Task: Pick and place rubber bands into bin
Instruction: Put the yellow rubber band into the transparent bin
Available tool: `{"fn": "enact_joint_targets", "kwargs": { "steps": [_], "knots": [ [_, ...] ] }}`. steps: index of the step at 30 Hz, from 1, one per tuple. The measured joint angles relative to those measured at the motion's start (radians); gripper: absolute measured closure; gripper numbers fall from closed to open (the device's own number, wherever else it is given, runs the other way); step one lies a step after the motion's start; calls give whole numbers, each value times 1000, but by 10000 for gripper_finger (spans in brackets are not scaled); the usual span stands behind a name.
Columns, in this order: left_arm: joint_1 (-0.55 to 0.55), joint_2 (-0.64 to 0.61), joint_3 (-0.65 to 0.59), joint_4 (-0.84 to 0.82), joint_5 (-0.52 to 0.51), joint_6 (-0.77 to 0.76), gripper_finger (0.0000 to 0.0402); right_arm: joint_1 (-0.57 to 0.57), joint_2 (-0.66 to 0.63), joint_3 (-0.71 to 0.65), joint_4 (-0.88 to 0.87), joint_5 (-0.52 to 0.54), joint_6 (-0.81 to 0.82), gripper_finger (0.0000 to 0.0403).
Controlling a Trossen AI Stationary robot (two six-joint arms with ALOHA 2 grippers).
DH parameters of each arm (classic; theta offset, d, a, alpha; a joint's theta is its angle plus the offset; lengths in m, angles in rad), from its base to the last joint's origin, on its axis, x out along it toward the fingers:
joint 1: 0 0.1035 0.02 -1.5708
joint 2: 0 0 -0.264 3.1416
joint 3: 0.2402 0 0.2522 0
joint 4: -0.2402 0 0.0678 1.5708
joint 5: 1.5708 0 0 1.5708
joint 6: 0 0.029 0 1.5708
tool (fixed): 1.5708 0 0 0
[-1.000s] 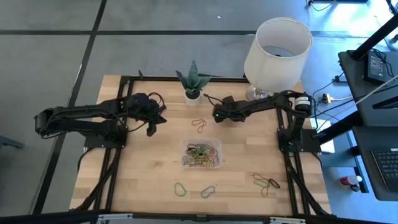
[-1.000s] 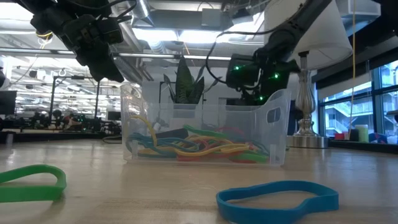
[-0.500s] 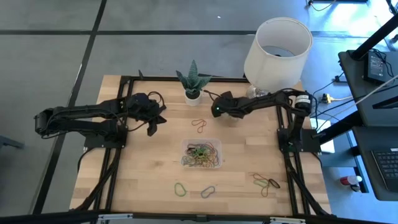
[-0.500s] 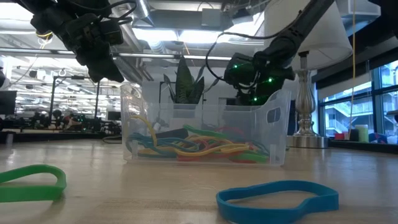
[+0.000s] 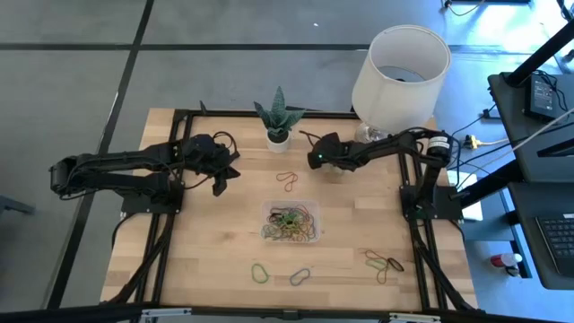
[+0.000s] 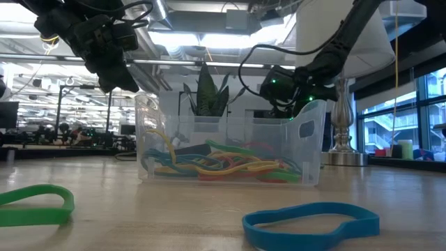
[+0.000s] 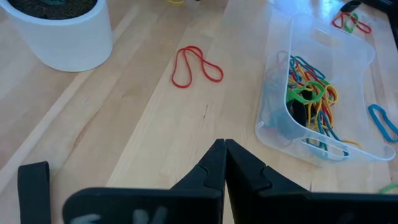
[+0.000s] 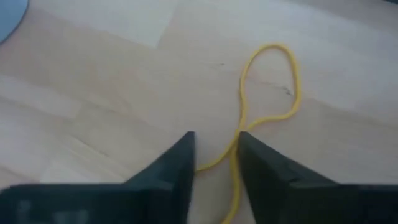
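Note:
The clear bin [image 5: 311, 207] sits mid-table and holds several coloured rubber bands [image 7: 311, 99]. Loose bands lie flat on the wood: a red one [image 5: 287, 180] beyond the bin, a green one [image 5: 260, 272] and a blue one [image 5: 300, 276] near the front, and a cluster [image 5: 384, 264] at the front right. My right gripper [image 8: 214, 146] is open, low over a yellow band [image 8: 273, 81] near the lamp base, with one finger on either side of the band's strand. My left gripper [image 7: 224, 146] is shut and hovers left of the plant pot. My right gripper comes down at the yellow band from above, and the band's near strand [image 8: 231, 155] runs through the gap between its open fingers. The band lies flat on the table. I cannot tell whether either finger touches it.
A white plant pot [image 5: 278, 136] with a spiky plant stands at the far edge. A large lamp with a white shade [image 5: 399, 67] stands at the far right, close to my right arm. Bare wood lies left of the bin.
My right gripper has lowered a little toward the table, with only a slight sideways drift. My left arm has kept still, and no band has moved.

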Motion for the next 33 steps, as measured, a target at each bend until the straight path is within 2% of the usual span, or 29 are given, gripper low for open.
{"fn": "enact_joint_targets", "kwargs": {
  "steps": [5, 7, 11, 16, 25, 33],
  "knots": [
    [0, 0, 0, 0, 0, 0, 400, 19, 0, 1, -21, 15, -32, 374],
    [0, 0, 0, 0, 0, 1, 400, 28, 1, 1, -26, 25, -55, 393],
    [0, 0, 0, 0, 0, -24, 400, 50, -23, 0, -44, 13, -75, 392],
    [0, 0, 0, -14, 1, -41, 400, 110, -136, -2, -146, -12, -130, 399],
    [0, 0, 0, -16, 2, -17, 400, 215, -369, 10, -145, 41, -162, 401],
    [2, 0, 0, -15, -1, 86, 400, 335, -444, 12, -145, 89, -111, 402]
  ]
}}
